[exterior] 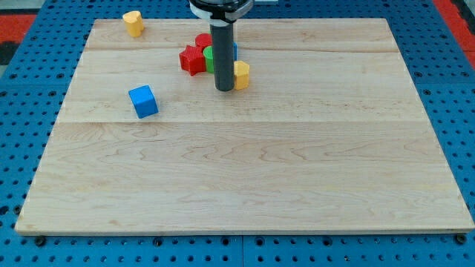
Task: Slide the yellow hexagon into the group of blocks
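Note:
A yellow hexagon (241,74) lies on the wooden board (245,170) near the view's top centre. My tip (224,89) stands just left of it, touching or almost touching its side. Right behind the rod sits a group of blocks: a red star (192,59), a red block (203,41), a green block (210,58) and a blue block (234,50), the last two partly hidden by the rod. The hexagon sits at the group's lower right edge.
A blue cube (143,101) lies alone to the view's left of the group. A second yellow block (133,22), of unclear shape, sits at the board's top left corner. A blue pegboard (22,148) surrounds the board.

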Available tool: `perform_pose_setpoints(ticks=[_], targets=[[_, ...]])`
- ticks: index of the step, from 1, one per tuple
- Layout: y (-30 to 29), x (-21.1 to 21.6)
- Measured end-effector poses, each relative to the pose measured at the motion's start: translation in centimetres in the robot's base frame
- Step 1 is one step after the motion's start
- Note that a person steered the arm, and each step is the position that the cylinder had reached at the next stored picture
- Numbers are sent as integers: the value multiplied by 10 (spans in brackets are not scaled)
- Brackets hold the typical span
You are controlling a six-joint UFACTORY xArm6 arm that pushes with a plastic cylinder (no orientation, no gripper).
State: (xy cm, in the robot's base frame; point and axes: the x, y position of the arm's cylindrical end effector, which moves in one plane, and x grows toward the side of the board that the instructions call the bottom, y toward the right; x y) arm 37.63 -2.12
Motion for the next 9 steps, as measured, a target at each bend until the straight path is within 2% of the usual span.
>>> perform_pose_setpoints(ticks=[1,3,6,7,9], targets=[[2,14],[20,-11],[40,-20],[69,-23],[26,-38]])
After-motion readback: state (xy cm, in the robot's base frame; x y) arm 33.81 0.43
